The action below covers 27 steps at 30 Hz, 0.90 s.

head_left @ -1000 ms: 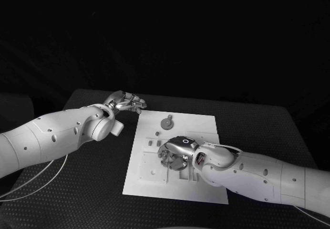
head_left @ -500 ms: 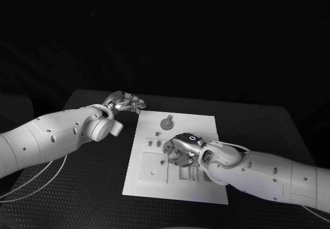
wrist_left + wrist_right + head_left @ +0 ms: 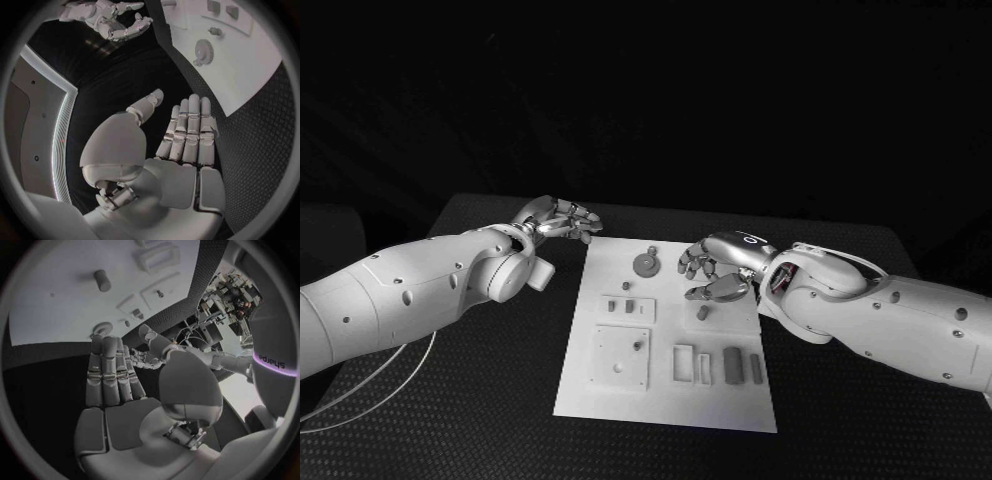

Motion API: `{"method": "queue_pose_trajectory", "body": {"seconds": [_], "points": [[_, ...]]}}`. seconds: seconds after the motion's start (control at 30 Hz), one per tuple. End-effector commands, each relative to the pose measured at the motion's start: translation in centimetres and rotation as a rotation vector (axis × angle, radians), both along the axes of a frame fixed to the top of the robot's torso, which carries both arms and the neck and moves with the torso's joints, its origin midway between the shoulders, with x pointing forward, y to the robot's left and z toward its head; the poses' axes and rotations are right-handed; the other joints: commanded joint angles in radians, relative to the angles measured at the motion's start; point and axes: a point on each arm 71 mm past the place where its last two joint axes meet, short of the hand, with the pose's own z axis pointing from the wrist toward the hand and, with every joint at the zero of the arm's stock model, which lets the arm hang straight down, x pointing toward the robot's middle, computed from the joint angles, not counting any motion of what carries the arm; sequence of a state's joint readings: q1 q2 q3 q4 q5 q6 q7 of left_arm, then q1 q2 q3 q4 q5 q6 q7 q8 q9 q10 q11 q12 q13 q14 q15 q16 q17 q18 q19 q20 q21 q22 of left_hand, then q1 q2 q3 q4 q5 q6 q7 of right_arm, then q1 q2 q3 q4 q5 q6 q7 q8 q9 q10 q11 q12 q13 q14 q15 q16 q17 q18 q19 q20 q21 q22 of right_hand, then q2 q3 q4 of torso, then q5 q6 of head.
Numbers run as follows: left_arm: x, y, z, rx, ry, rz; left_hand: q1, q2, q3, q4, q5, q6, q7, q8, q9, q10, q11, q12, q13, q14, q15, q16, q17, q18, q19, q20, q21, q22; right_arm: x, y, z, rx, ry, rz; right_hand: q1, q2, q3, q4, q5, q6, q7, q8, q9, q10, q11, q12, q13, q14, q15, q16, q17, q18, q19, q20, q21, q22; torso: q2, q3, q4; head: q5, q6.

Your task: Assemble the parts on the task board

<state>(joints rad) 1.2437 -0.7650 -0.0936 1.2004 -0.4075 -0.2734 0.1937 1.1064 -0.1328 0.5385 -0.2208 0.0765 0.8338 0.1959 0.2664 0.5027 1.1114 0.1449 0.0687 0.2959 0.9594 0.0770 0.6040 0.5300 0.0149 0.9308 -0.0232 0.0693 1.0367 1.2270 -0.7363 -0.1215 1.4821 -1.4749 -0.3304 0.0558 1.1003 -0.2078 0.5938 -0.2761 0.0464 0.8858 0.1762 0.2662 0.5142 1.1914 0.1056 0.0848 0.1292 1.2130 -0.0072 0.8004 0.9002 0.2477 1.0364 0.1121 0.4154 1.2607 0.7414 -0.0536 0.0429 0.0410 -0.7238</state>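
The white task board [image 3: 733, 408] lies in the middle of the black table. On it I see a grey gear [image 3: 648, 262], a small upright peg [image 3: 704, 312], a square plate [image 3: 620, 358] with a peg, and two dark bars [image 3: 736, 367] by the slots. My right hand [image 3: 718, 266] hovers over the board's far right part, fingers apart, holding nothing. In the right wrist view its fingers [image 3: 112, 372] lie straight, with the peg [image 3: 102, 280] and the board [image 3: 56, 305] beyond them. My left hand [image 3: 561, 217] hangs off the board's far left corner, open and empty; its fingers [image 3: 187, 130] are straight beside the board [image 3: 250, 75] and gear [image 3: 203, 51].
Black textured table [image 3: 459, 400] surrounds the board on all sides. A thin white cable [image 3: 387, 385] curves under my left arm near the table's left edge. The left wrist view also shows my right hand [image 3: 119, 22] at a distance.
My right hand has lifted off the board's middle and moved toward the far right, uncovering the small peg and the slots. The left hand has barely moved.
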Motion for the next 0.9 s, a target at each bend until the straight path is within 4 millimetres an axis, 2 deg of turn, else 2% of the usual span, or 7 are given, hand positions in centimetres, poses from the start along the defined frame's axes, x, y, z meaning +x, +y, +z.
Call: {"method": "queue_pose_trajectory", "body": {"seconds": [0.03,0.27,0.43,0.7,0.9], "points": [[0.0,-0.2,0.2,-0.012,-0.010,-0.009,-0.005,-0.007,0.000,0.008,-0.004,-0.007,0.000,0.000,0.001,-0.006,-0.002,0.001,-0.001,0.007,0.000,-0.005,0.002,-0.005,0.006,0.001,-0.002,-0.001,0.1,-0.8,-0.7,-0.098,0.069,-0.010,-0.013,-0.002,-0.016,-0.003,0.001,-0.008,-0.001,0.005,0.002,-0.011,0.004,-0.008,0.002,-0.006,0.004,0.008,0.002,0.014,-0.001,-0.003,0.005,0.005,-0.001,-0.0004,0.0004,-0.003,0.003],[0.0,-0.1,0.2,-0.011,-0.011,-0.007,-0.005,-0.007,0.000,0.008,-0.004,-0.007,0.000,0.000,0.001,-0.006,-0.002,0.001,-0.001,0.007,0.000,-0.006,0.002,-0.005,0.006,0.001,-0.002,-0.001,0.5,-1.7,-1.3,-0.196,0.051,-0.026,-0.041,-0.032,-0.050,0.005,0.001,-0.028,-0.015,0.001,0.000,-0.065,0.022,-0.022,-0.008,-0.028,0.021,0.013,0.004,0.013,-0.016,0.000,0.001,0.014,0.001,0.0011,0.0005,-0.003,0.003],[0.0,0.0,0.2,-0.012,-0.011,-0.007,-0.005,-0.007,0.000,0.008,-0.004,-0.007,0.000,0.000,0.001,-0.006,-0.002,0.001,-0.001,0.007,0.000,-0.006,0.003,-0.005,0.006,0.001,-0.002,-0.002,0.4,-1.8,-2.1,-0.229,0.051,-0.024,-0.040,-0.038,-0.049,0.010,0.001,-0.032,-0.018,0.001,0.000,-0.070,0.023,-0.019,-0.008,-0.032,0.022,0.016,0.004,0.014,-0.017,0.001,0.001,0.017,0.001,0.0008,0.0008,-0.004,0.003],[0.0,0.0,0.2,-0.011,-0.011,-0.007,-0.005,-0.007,0.000,0.009,-0.004,-0.007,0.000,0.000,0.001,-0.006,-0.002,0.001,-0.001,0.007,0.000,-0.007,0.004,-0.005,0.006,0.001,-0.002,-0.002,0.0,-1.7,-3.8,-0.258,0.063,-0.019,-0.029,-0.030,-0.045,0.010,0.001,-0.030,-0.016,0.005,0.003,-0.068,0.021,-0.014,-0.006,-0.031,0.021,0.023,0.004,0.014,-0.015,-0.001,0.002,0.021,0.001,0.0003,0.0034,-0.004,-0.002],[0.0,0.1,0.2,-0.011,-0.010,-0.006,-0.005,-0.007,0.000,0.009,-0.004,-0.007,0.000,0.000,0.001,-0.006,-0.002,0.002,-0.001,0.007,0.000,-0.007,0.005,-0.005,0.006,0.001,-0.002,-0.002,-0.3,-1.4,-4.7,-0.259,0.064,-0.012,-0.010,-0.005,-0.047,-0.001,0.001,-0.019,-0.010,0.015,0.007,-0.047,0.013,-0.002,0.002,-0.026,0.013,0.032,0.004,0.014,-0.010,-0.003,0.005,0.026,0.001,-0.0004,0.0034,-0.002,-0.004]]}}
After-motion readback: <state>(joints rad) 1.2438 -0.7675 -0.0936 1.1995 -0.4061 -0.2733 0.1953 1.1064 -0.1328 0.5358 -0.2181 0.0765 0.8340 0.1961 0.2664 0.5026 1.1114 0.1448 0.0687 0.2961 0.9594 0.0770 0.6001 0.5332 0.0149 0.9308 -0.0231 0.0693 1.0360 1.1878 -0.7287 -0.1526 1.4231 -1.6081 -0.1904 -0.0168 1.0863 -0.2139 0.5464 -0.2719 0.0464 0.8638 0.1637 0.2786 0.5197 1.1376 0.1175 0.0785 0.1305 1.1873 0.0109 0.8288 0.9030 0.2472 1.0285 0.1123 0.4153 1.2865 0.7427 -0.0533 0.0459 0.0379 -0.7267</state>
